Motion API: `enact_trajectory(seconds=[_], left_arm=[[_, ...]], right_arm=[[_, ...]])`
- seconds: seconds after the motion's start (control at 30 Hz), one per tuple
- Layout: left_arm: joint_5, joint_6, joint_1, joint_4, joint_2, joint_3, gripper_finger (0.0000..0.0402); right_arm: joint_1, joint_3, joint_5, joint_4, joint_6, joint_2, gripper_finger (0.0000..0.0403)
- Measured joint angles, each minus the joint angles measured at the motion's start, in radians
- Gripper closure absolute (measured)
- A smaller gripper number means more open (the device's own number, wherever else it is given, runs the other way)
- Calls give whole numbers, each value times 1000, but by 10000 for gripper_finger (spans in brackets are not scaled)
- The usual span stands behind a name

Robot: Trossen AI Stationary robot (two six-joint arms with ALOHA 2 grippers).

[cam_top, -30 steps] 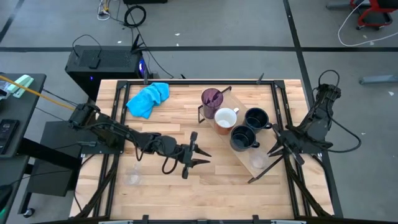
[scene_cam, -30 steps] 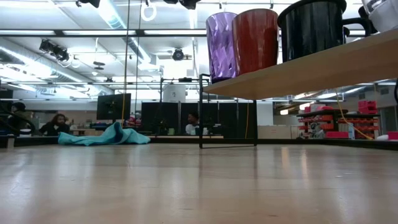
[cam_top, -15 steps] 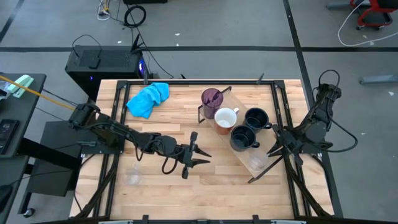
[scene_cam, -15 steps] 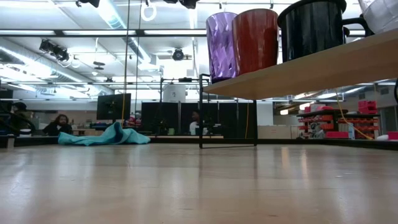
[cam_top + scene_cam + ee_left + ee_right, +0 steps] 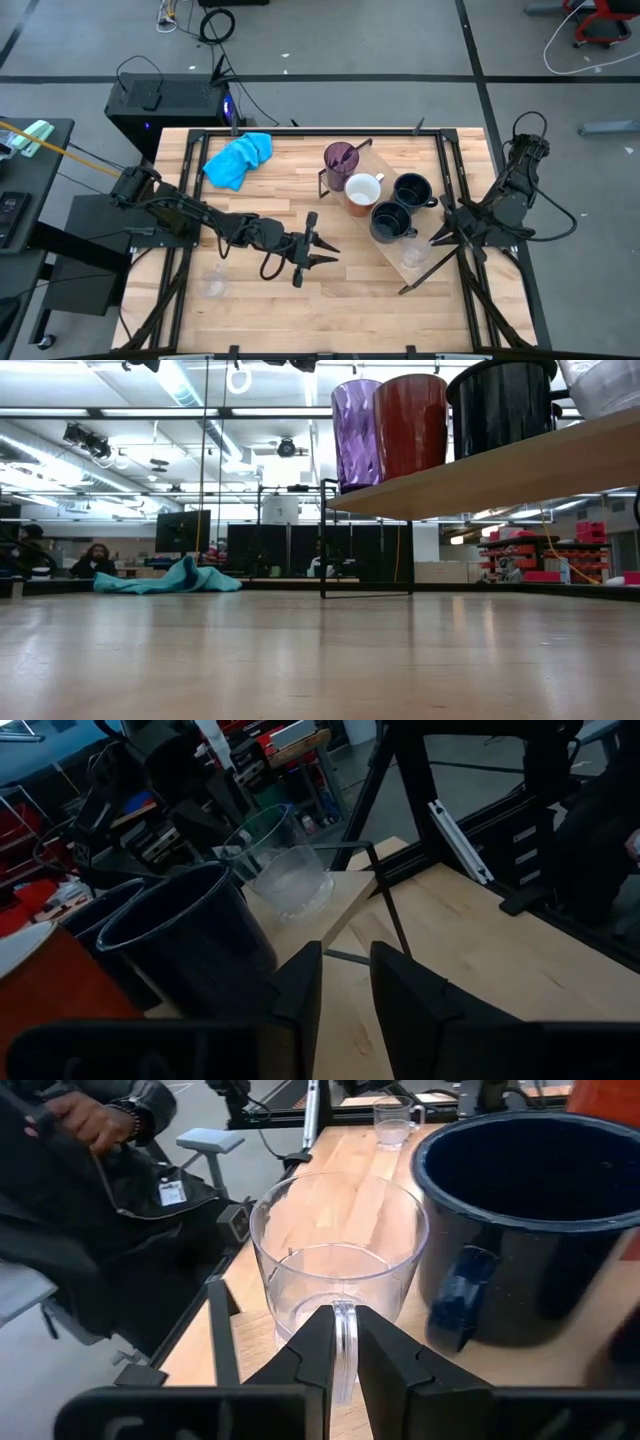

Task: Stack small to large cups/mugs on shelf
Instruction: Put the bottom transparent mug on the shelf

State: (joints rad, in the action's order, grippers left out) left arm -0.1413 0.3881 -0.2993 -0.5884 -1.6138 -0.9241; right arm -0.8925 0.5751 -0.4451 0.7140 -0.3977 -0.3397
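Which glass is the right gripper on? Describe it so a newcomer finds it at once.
Start at the light wooden shelf board with the black wire frame, lying slantwise on the table's right half. Follow its row of cups from the tall purple tumbler to the near end: there sits a small clear handled glass, its handle between the right gripper fingers. Its neighbour is a dark navy mug; this one is see-through.

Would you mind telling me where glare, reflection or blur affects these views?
Low view: the tabletop mirrors the ceiling lights as a pale sheen. Left wrist view: the nearest dark mug and the claw's own fingers are soft. Right wrist view: the clear glass is crisp.
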Motion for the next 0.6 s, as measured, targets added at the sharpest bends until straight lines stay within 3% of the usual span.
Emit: enact_trajectory(seconds=[0.2, 0.6], left_arm=[[0, 1, 0, 0, 0, 0, 309], [0, 17, 0, 0, 0, 0, 316]], right_arm=[[0, 0, -4, 0, -3, -15, 348], [0, 25, -3, 26, -23, -25, 284]])
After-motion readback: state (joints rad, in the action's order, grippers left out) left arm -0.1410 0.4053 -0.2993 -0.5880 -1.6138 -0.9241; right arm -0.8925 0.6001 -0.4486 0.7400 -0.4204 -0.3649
